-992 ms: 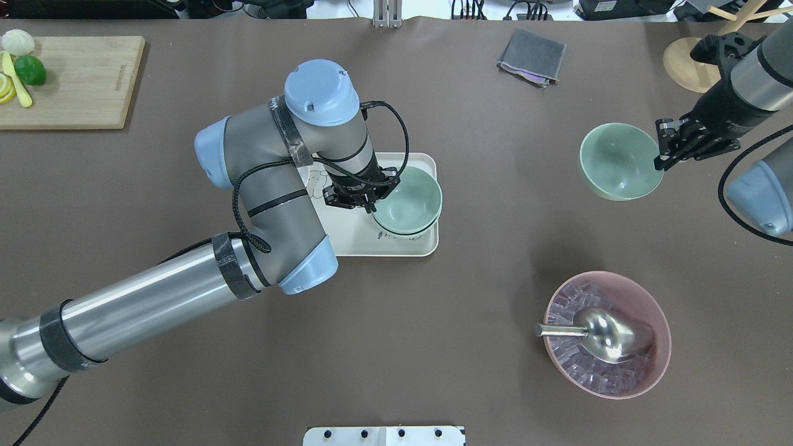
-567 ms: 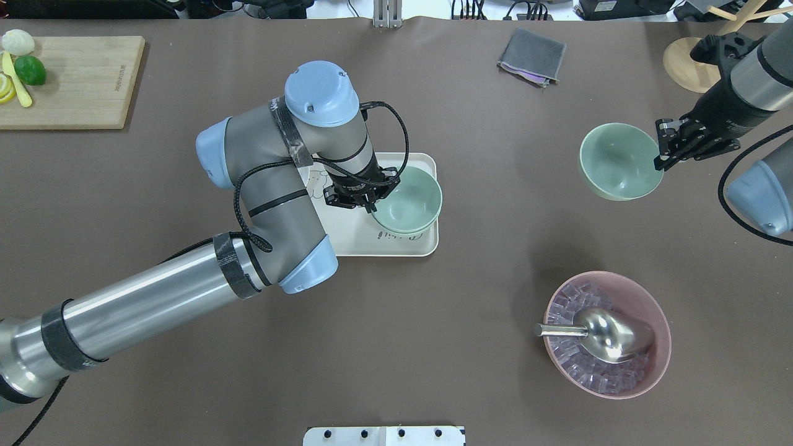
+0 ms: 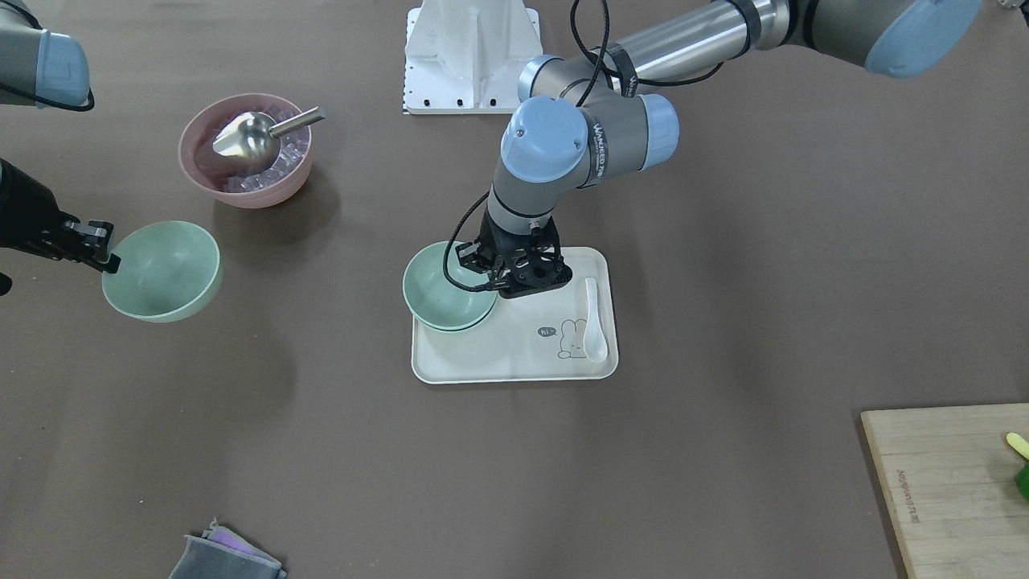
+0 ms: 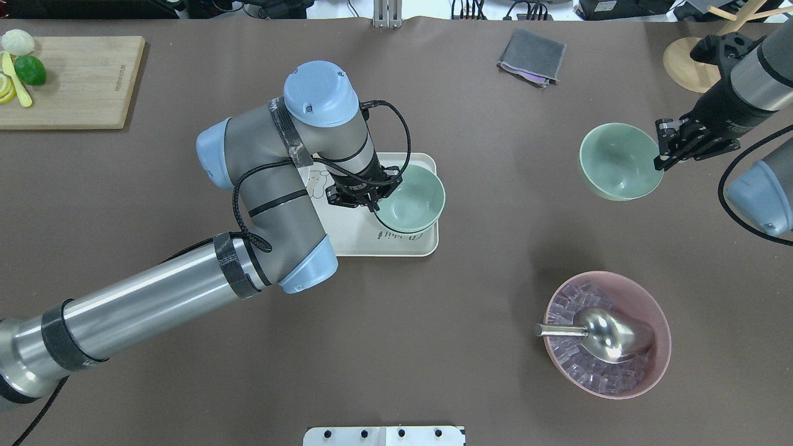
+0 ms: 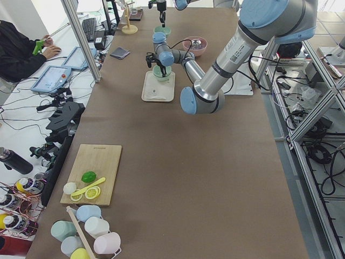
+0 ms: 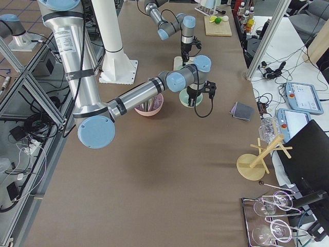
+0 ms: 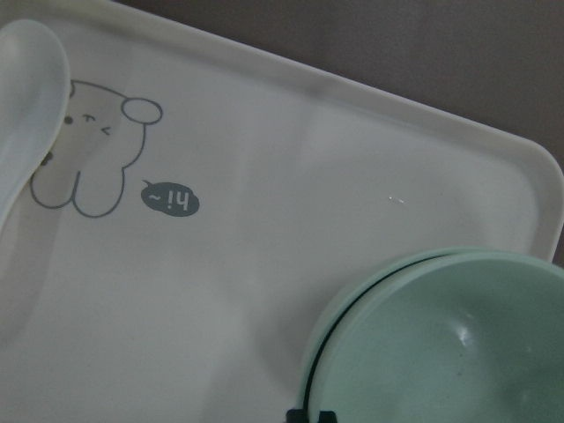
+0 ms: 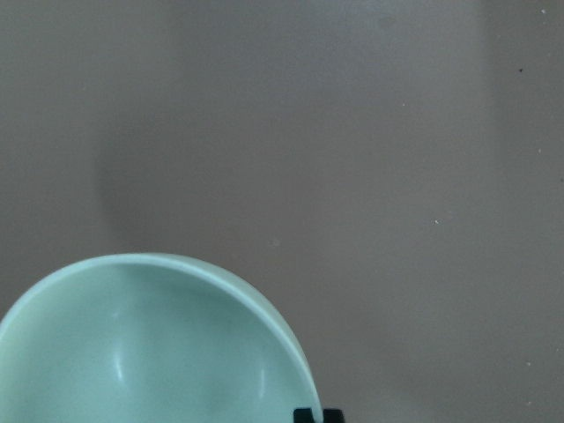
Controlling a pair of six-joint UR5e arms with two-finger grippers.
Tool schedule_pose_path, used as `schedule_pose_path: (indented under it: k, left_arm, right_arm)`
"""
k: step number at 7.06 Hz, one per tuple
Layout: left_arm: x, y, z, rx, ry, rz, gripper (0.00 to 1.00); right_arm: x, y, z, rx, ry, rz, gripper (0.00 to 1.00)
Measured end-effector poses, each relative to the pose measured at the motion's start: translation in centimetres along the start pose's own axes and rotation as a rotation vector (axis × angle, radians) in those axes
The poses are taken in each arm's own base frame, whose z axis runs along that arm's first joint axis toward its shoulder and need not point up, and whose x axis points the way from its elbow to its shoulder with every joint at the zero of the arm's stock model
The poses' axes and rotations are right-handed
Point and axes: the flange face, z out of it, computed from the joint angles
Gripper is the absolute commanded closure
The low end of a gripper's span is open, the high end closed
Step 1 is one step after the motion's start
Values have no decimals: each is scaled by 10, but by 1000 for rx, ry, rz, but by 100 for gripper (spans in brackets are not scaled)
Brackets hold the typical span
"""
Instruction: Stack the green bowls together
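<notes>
My left gripper [image 4: 373,203] is shut on the left rim of a pale green bowl [image 4: 412,199], holding it nested in a second green bowl whose rim just shows below it [image 3: 450,324]. Both are over the right end of the cream tray [image 4: 372,244]. The left wrist view shows the two rims [image 7: 441,344] close together. My right gripper [image 4: 660,153] is shut on the rim of the third green bowl [image 4: 618,162] and holds it upright above the bare table at the far right; it also shows in the front view [image 3: 165,269] and the right wrist view [image 8: 159,344].
A white spoon [image 3: 595,322] lies on the tray. A pink bowl [image 4: 658,322] with ice and a metal scoop [image 4: 610,334] stands at the near right. A grey cloth [image 4: 531,56], a wooden stand base [image 4: 681,68] and a cutting board [image 4: 80,87] lie along the far side.
The left gripper's bowl has shifted slightly right, and the lower bowl's rim shows less beneath it. The right arm and its bowl have not moved.
</notes>
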Motion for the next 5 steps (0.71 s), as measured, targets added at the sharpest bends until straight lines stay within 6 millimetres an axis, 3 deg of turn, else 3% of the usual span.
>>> schedule_pose_path:
  k: [5]
  left_arm:
    - [-3, -2, 2, 3, 2, -3, 100]
  right_arm:
    - [-2, 1, -2, 0, -6, -2, 100]
